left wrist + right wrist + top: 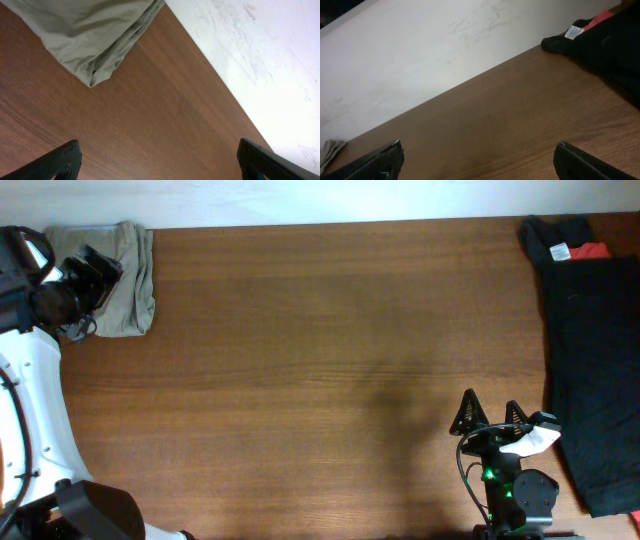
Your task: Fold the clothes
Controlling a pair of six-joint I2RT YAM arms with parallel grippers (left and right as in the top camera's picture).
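The khaki-beige clothes (122, 278) lie folded in a compact bundle at the table's far left corner. Their folded corner shows at the top left of the left wrist view (95, 35). My left gripper (88, 275) hovers over the bundle's left side, open and empty; its jaws (160, 161) are wide apart above bare wood. My right gripper (490, 418) is open and empty near the front edge at the right, jaws (480, 160) spread over bare table.
A black garment (590, 350) with a white label and a red patch lies along the table's right edge, also in the right wrist view (600, 40). A pale wall borders the table's far edge (330, 222). The wooden table (320, 380) spans the middle.
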